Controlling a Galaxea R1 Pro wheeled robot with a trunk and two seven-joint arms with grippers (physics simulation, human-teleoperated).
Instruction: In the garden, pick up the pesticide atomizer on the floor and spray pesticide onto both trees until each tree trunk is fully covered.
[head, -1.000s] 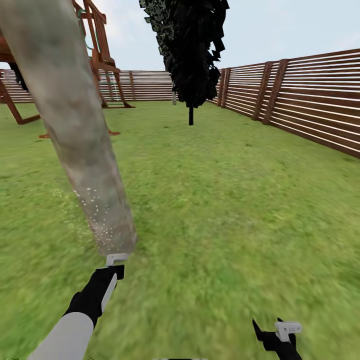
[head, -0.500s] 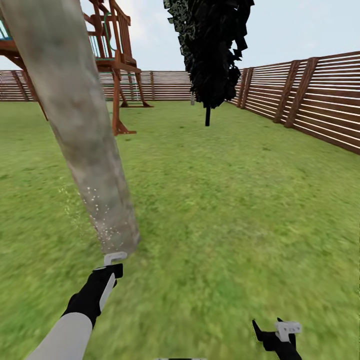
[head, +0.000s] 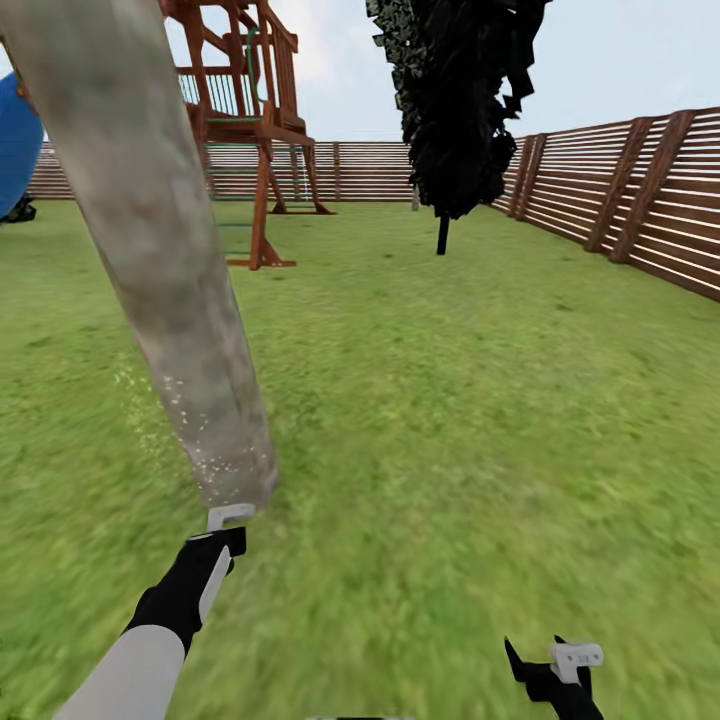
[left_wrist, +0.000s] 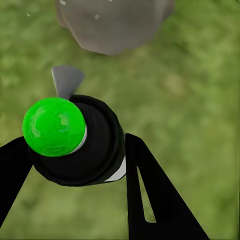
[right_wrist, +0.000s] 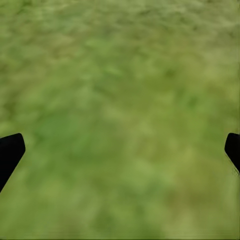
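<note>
Head view, green lawn (head: 470, 420), pale leaning tree trunk (head: 170, 270) flecked white near its base, left gripper (left_wrist: 75, 165) clamped around the pesticide atomizer (left_wrist: 75, 140), green cap facing the wrist camera, nozzle aimed at the trunk foot, right gripper (right_wrist: 120, 150) spread wide, empty.

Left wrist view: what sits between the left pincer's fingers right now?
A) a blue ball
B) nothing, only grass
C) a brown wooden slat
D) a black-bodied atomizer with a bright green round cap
D: the black-bodied atomizer with a bright green round cap sits clamped between the left pincer's dark fingers, near the pale mottled tree trunk.
</note>
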